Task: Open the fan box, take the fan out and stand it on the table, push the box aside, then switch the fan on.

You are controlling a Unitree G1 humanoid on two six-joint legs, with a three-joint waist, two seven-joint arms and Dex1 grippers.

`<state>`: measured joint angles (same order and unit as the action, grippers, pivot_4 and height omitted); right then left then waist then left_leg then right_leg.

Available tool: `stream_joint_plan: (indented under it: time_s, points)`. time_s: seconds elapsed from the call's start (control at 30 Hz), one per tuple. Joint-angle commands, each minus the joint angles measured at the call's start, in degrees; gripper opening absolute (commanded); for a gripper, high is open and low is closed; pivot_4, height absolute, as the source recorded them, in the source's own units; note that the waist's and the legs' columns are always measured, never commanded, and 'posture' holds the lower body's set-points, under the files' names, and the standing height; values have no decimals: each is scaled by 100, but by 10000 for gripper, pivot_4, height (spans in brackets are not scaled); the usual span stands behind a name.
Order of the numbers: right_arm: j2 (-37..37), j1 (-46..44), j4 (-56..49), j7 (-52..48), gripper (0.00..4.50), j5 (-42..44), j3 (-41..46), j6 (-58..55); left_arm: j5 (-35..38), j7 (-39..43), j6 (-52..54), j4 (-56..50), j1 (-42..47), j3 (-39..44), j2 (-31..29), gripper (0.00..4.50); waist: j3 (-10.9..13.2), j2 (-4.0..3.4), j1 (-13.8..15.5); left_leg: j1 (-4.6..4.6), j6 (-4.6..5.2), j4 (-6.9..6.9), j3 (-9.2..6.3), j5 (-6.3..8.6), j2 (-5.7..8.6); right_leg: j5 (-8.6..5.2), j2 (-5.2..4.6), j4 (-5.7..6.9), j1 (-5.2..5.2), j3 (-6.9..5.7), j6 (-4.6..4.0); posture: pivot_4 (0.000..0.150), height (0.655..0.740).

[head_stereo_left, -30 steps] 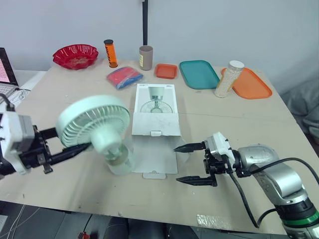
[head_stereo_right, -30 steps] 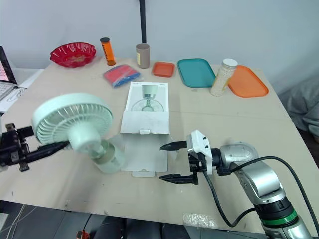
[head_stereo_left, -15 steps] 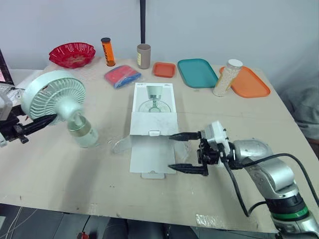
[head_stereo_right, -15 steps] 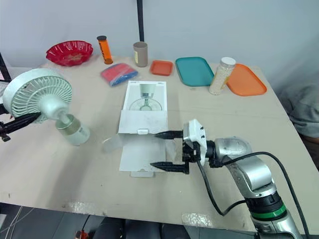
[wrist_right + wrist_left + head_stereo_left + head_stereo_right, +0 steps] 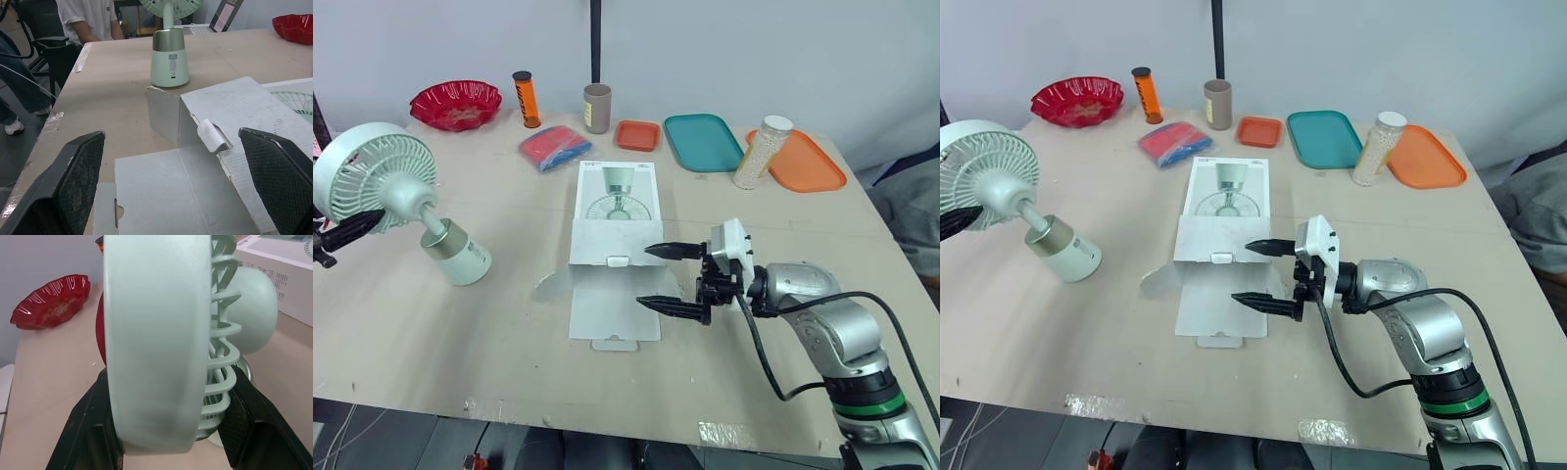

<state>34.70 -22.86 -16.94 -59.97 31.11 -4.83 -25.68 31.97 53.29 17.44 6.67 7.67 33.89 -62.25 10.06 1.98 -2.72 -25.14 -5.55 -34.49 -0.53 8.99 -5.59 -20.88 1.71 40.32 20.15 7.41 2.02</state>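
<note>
Fan out of the box, clamped in the left gripper

Fan (image 5: 374,184), pale green, sits at the left end of the counter (image 5: 803,235), well apart from the box (image 5: 619,233). Its round head is clamped by the rim in the left gripper (image 5: 168,382), one black finger (image 5: 90,428) on each side. The stem slants down to the cylindrical base (image 5: 458,258), which appears to rest on the counter.

The white box lies flat in the middle, its printed top facing up and its end flap (image 5: 612,311) folded open towards the robot. The right gripper (image 5: 648,277) hovers just over that flap with its fingers spread wide, holding nothing.

Along the far edge stand a red bowl (image 5: 455,101), an orange tube (image 5: 524,100), a brown cup (image 5: 597,108), a teal tray (image 5: 705,143) and a jar (image 5: 761,153) beside an orange tray (image 5: 808,164).
</note>
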Motion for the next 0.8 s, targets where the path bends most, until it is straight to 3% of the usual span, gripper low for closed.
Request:
stream_joint_plan:
  time_s: [0.03, 0.3, 0.33, 0.4, 0.5, 0.8]
  points:
    - [-51, 8, -97, -21, 45000, -31, -24, 128, 32, -76, -51, -142, 186, 360, -28, 19641, 0, 0, -2, 0, 0, 0, 0, 0, 0, 0, 0, 0, 0, 0, 0, 1500, 7389]
    - [-69, 104, -193, 8, 45000, -106, -76, 150, 100, -90, 395, -402, -44, 164, 338, 19641, 0, 0, 0, 2, -1, -2, -2, -1, 0, 1, 0, 5, -1, -1, -1, 1500, 7389]
    - [-62, 120, -211, 13, 45000, -105, -74, 147, 94, -109, 412, -436, -47, 142, 377, 29855, 0, 0, 0, 3, -3, -3, -2, -2, 1, 0, 0, 9, -1, -2, -1, 1500, 7389]
    - [-49, 137, -232, 18, 45000, -107, -63, 140, 130, -62, 475, -498, -48, 106, 407, 33903, 0, 0, 1, 5, -3, -3, -3, -2, 1, 0, 0, 11, -2, -2, -1, 1500, 7389]
    - [-37, 163, -262, 24, 45000, -106, -41, 126, 188, -161, 668, -517, 126, 96, 430, 44700, -1, 1, 1, 4, -4, -3, -4, -3, 1, 0, 1, 11, -2, -2, -1, 1500, 7389]
    - [-56, 204, -253, 27, 45000, -152, -85, 147, 290, -303, 774, -552, 318, 243, 540, 44700, -1, 1, 0, 4, -5, -3, -6, -3, 1, 0, 1, 12, -2, -4, -1, 1500, 7389]
